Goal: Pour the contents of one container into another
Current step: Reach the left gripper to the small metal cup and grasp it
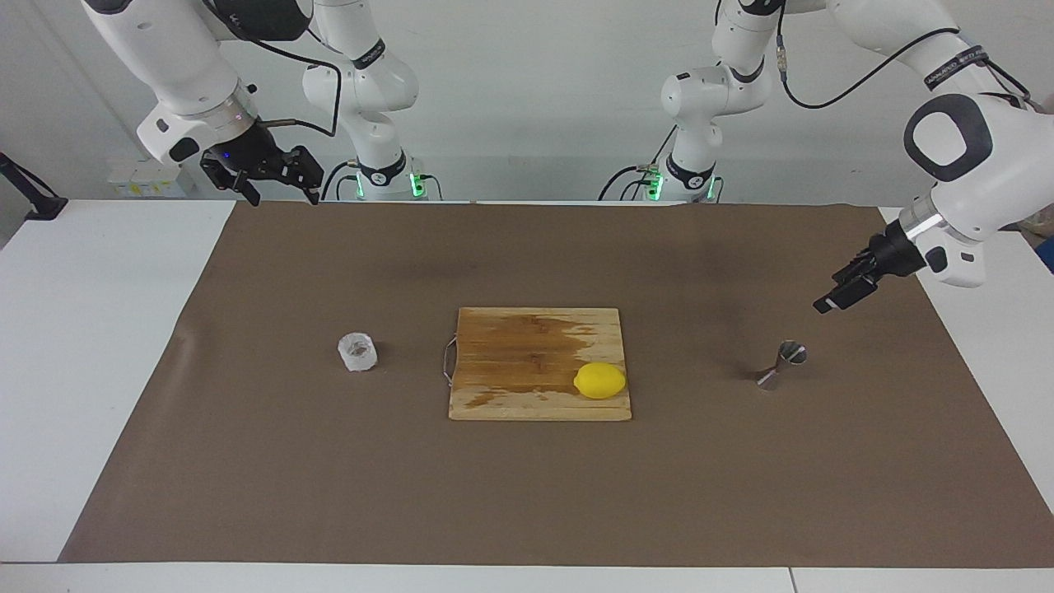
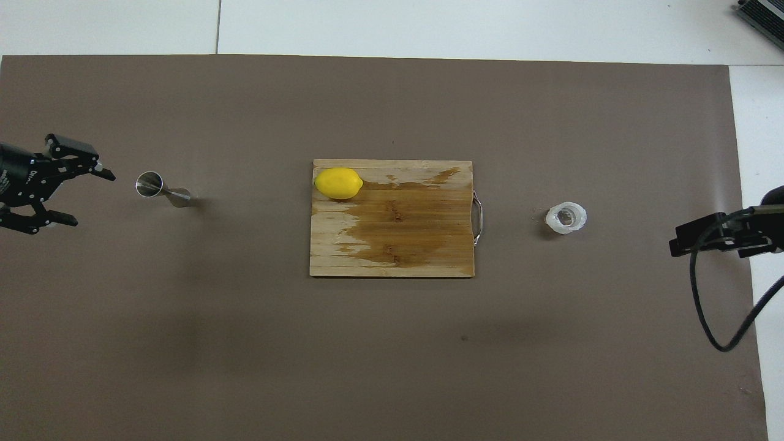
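the left pincer hangs open and empty in the air at the left arm's end of the table, near the jigger. the right pincer is up over the table edge by its base, fingers spread, holding nothing, well apart from the glass cup. the cup stands upright on the brown mat toward the right arm's end; between cup and jigger lies a cutting board with a lemon. the cup looks stiff, breakable and probably slick, so a side grip across its walls seems best. the jigger looks light and tippy, best held at its narrow waist.
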You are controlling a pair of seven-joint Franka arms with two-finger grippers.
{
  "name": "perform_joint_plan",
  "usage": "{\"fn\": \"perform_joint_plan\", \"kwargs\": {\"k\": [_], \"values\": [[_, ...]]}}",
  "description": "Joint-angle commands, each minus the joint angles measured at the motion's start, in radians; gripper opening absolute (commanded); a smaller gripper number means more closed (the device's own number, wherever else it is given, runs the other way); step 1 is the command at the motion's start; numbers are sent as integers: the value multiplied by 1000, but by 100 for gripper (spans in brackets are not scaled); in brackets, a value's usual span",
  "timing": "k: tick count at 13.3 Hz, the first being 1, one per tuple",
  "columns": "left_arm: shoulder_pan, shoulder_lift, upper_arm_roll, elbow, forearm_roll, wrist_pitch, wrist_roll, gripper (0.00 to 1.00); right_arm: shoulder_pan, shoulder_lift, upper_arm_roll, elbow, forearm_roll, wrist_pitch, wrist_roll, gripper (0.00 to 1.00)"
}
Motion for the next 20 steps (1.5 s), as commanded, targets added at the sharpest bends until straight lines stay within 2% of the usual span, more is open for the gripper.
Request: {"fn": "perform_joint_plan", "kwargs": {"k": [1, 4, 6, 8, 12, 16, 18, 20], "values": [[62, 100, -7, 64, -97, 20, -144, 100, -7, -18, 0, -14, -1, -5, -22, 100], [86, 164, -7, 79, -154, 92, -269, 100, -7, -18, 0, -14, -1, -5, -22, 100], [116, 235, -7, 130, -186, 91, -318, 100, -7, -18, 0, -14, -1, -5, -22, 100], [150, 261, -7, 109, -219, 98, -318, 100, -7, -18, 0, -14, -1, -5, -22, 100], [156, 211, -9, -80, -246, 198, -306, 100, -7, -18, 0, -14, -1, -5, -22, 100], [116, 160, -9, -255, -390, 348, -341, 100, -7, -18, 0, -14, -1, -5, -22, 100], [95, 151, -9, -295, -461, 416, -341, 100, -7, -18, 0, -14, -1, -5, -22, 100], [83, 151, -9, -295, -536, 424, -343, 100, -7, -18, 0, -14, -1, -5, -22, 100]]}}
